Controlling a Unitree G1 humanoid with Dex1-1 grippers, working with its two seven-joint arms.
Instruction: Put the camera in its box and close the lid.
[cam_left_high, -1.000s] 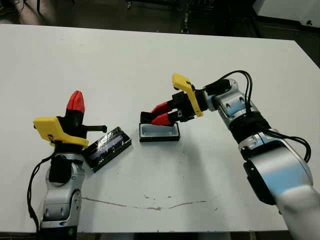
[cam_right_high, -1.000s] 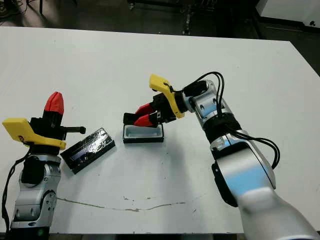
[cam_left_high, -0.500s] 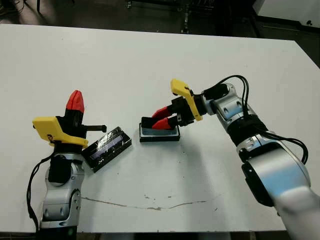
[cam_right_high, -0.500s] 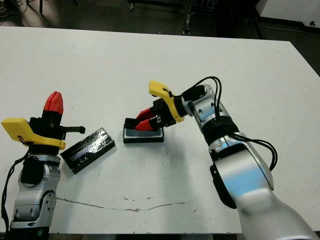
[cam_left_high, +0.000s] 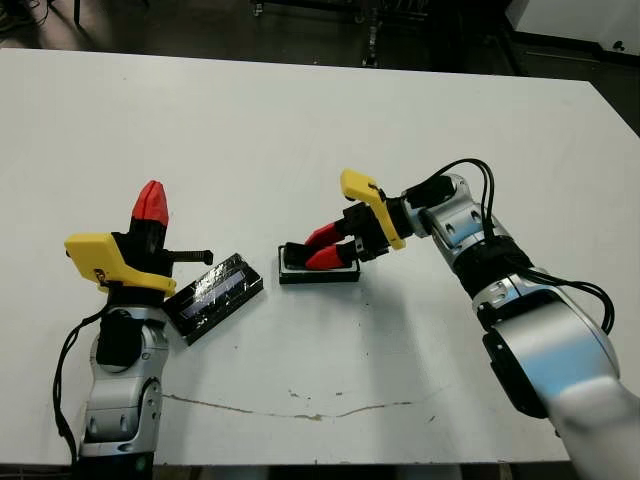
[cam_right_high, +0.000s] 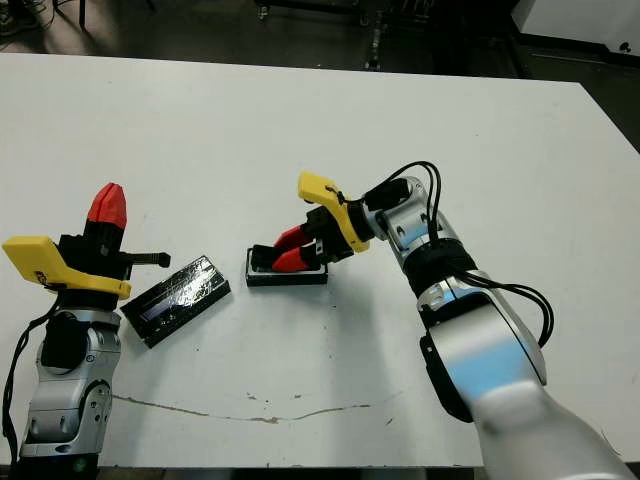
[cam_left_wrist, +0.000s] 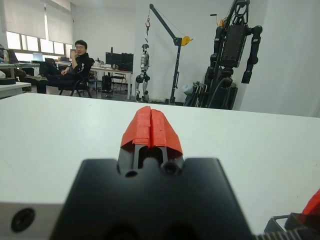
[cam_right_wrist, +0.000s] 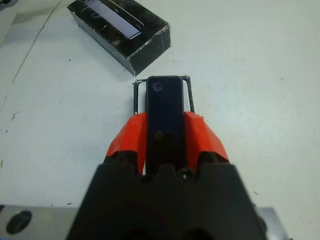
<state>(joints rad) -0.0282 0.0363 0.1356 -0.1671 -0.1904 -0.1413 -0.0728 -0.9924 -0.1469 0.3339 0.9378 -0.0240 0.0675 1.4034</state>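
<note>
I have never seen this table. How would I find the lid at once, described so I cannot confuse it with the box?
Start from the white table and go to its near left part, beside the robot's left arm. There a flat black panel lies alone at a slant: the lid. Its glossy ribbed top with a pale streak sets it apart from the box to its right, where the right pincer holds the camera.

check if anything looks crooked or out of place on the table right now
Only the lid stands out a little: it lies at a slant on the table, apart from the box and on its left, so the box is uncovered. The right gripper holds the camera lined up over the box. No spill shows, but a long scratch marks the table's near part.
</note>
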